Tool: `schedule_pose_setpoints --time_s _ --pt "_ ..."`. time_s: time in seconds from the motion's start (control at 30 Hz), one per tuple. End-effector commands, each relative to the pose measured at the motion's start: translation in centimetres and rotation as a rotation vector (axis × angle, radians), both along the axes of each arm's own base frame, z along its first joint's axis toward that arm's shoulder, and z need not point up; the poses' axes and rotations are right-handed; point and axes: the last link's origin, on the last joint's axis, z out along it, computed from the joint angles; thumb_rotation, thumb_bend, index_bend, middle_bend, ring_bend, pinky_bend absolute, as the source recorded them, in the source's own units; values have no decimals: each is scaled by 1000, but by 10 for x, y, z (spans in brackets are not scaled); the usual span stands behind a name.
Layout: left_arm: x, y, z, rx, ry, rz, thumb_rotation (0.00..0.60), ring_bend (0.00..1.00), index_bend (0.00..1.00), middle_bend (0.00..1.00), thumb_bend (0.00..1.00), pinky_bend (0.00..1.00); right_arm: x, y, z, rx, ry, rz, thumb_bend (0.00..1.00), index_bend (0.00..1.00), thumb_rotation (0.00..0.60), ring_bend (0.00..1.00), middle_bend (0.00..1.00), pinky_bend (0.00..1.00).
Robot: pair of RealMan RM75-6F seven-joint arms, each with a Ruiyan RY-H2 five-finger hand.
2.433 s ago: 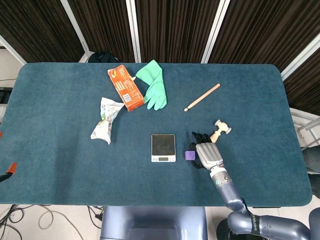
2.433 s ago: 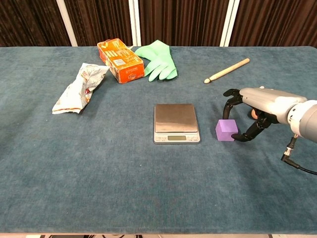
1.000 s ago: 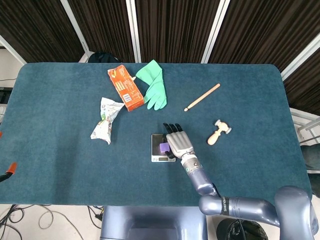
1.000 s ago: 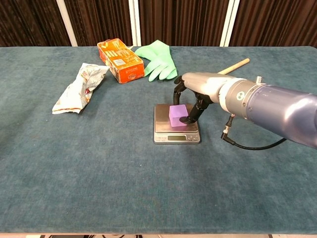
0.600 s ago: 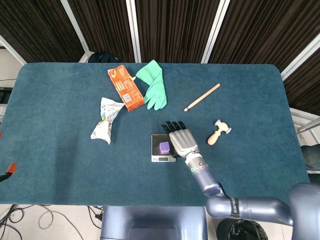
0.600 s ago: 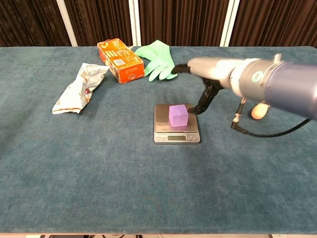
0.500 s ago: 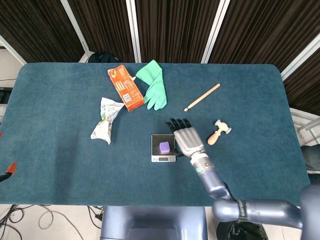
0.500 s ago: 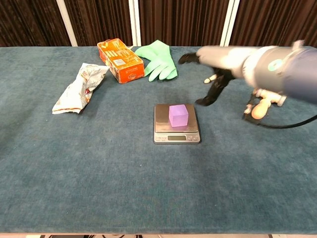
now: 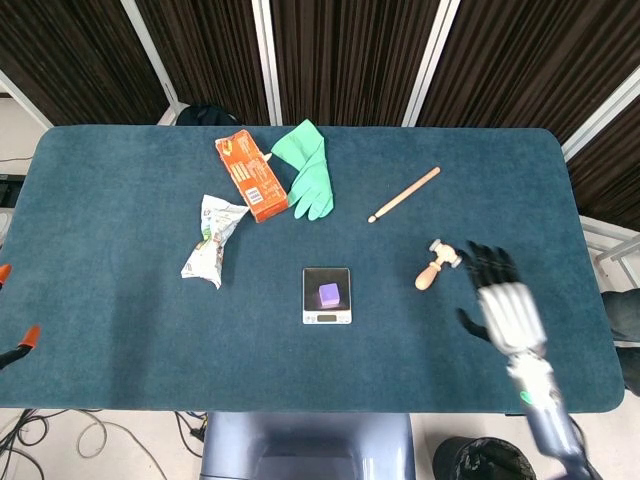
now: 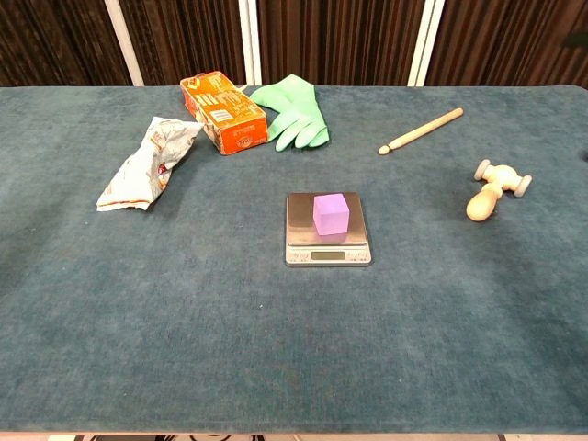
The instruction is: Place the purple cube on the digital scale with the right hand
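- The purple cube (image 10: pixel 331 214) is seen resting on the plate of the scale (image 10: pixel 328 230), upright, near the middle of the frame; in the head view the cube (image 9: pixel 329 293) is likewise found on the scale (image 9: pixel 327 295), a little right of the plate's centre.
- The scale's display strip is turned toward the lower edge of the frame; no reading can be made out.
- The right hand (image 9: pixel 504 300) is caught at the lower right of the head view, released, its fingers (image 9: pixel 487 263) spread apart and nothing held; it is well apart from the scale and cube.
- The chest view shows no part of that hand.
- The left hand is partly shown at the left edge of the head view.
- A small wooden mallet (image 10: pixel 494 190) is laid on the blue surface (image 10: pixel 184 331) at the right, just beside the right hand's fingertips in the head view (image 9: pixel 438 262).
- A wooden stick (image 10: pixel 421 130) is set diagonally in the upper right.
- A green rubber glove (image 10: pixel 294 111) is spread at the upper middle, touching an orange box (image 10: pixel 222 112) to its left.
- A crumpled snack wrapper (image 10: pixel 145 163) is found at the left, near the box.
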Motion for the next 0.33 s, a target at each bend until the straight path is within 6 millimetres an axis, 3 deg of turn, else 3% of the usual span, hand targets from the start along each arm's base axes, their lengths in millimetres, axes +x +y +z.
schedule_pose_setpoints --time_s 0.03,0.17,0.33 --pt "-1 1 -1 -2 2 3 600 0 22 5 253 0 -40 41 10 -41 60 -40 374 0 600 0 0 0" --pt "-4 4 -2 -7 7 9 600 0 22 5 253 0 -49 53 12 -77 78 -55 374 0 600 0 0 0" --pt "-5 6 -3 -9 11 8 600 0 22 5 253 0 -52 52 14 -93 97 -58 374 0 600 0 0 0"
